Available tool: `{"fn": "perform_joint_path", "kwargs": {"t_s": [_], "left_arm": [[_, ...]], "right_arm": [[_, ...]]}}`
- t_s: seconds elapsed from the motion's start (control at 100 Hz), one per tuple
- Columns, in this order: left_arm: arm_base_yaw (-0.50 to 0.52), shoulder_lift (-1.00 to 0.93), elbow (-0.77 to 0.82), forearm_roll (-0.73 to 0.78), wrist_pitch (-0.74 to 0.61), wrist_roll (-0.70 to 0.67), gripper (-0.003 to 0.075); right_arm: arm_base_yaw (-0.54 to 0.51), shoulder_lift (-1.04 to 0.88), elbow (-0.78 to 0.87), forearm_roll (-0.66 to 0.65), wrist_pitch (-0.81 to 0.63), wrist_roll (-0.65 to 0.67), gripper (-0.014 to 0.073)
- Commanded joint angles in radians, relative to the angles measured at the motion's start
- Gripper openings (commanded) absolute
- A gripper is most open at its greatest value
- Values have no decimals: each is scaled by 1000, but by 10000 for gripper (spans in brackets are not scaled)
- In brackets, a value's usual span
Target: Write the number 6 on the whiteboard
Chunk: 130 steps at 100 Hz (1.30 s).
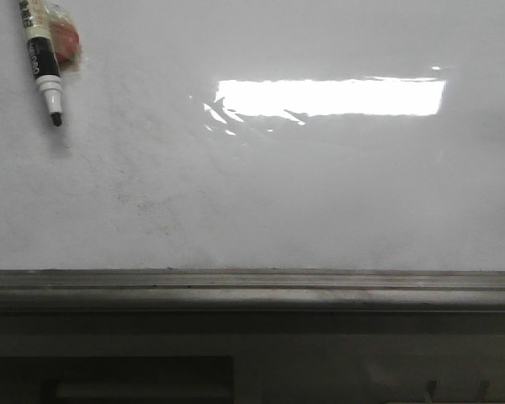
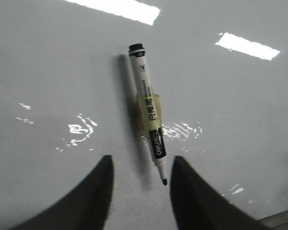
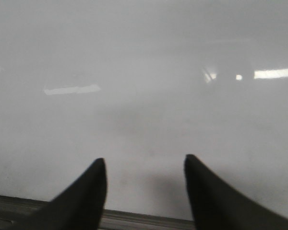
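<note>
Whiteboard: the whiteboard (image 1: 261, 194) fills the front view, glossy white with faint grey smudges; no drawn stroke is visible on it in any view.
Reflection: a bright rectangular light reflection (image 1: 332, 97) sits on the upper middle of the board.
Ledge: a grey metal ledge (image 1: 252, 290) runs along the board's lower edge.
Marker: a white-and-black marker pen (image 1: 40, 57) lies against the board at upper left, uncapped, tip pointing down, with a yellowish tape patch (image 2: 148, 111) across its barrel.
Left gripper: the left gripper (image 2: 140, 191) has its jaws spread apart and holds nothing; the marker tip lies beyond the fingertips, touching neither.
Right gripper: the right gripper (image 3: 145, 191) has its jaws wide apart, empty, facing bare board just above the ledge.
</note>
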<state>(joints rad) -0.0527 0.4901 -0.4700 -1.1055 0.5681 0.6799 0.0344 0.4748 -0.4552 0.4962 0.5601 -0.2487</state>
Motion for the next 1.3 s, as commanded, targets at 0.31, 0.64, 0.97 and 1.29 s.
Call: {"fn": "perform_joint_path", "kwargs": {"t_s": [0.31, 0.64, 0.97, 1.29], "left_arm": [[-114, 335, -61, -408, 38, 408, 502], [-180, 561, -172, -414, -9, 446, 475], [-182, 608, -198, -402, 48, 515, -20], [-182, 478, -212, -117, 140, 523, -20]], "right_arm": [[-5, 12, -36, 28, -56, 0, 528], [-5, 12, -36, 28, -56, 0, 528], [-5, 12, -36, 28, -62, 0, 528], [-3, 86, -86, 291, 85, -256, 466]]}}
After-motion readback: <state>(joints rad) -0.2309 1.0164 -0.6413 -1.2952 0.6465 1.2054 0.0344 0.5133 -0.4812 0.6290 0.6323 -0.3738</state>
